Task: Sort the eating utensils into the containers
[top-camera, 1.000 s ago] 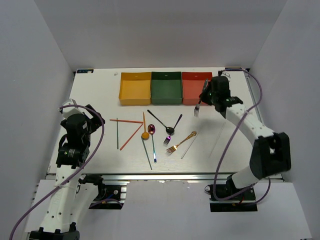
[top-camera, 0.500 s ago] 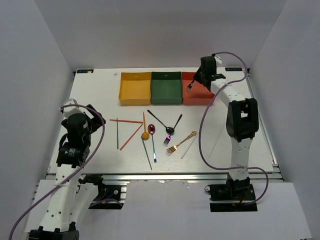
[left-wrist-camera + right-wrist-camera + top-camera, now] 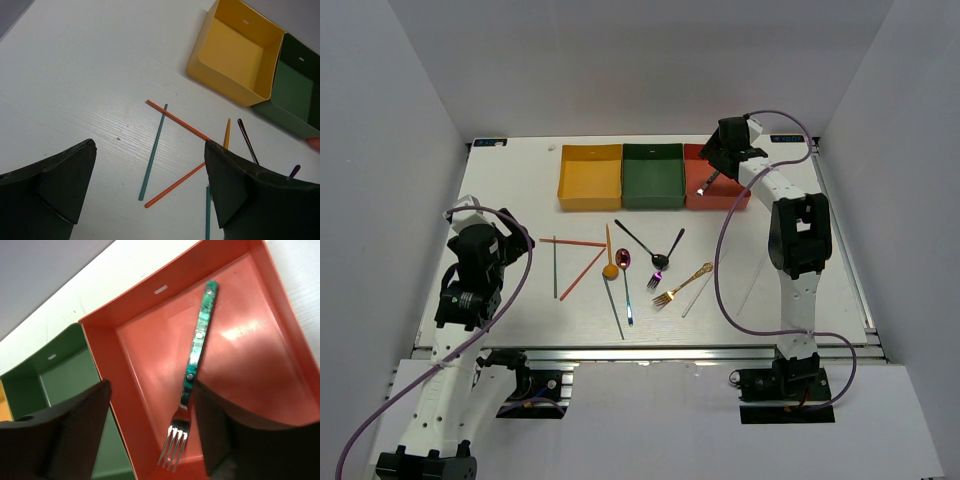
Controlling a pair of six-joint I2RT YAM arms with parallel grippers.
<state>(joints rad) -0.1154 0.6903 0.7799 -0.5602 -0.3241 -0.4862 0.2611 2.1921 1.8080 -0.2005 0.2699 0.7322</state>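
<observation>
I work over a white, faintly wood-grained table [image 3: 510,195], boxed in by plain pale grey walls [image 3: 640,60] behind and on both sides. A metal rail [image 3: 650,350] lines its near edge under even, bright light.

Bright, even light; soft shadows; glare inside the red-orange tray [image 3: 240,332].

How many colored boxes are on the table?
3, side by side in a row: the yellow-orange tray on the left, the dark green tray in the middle, the red-orange tray on the right. None looks hidden.
</observation>
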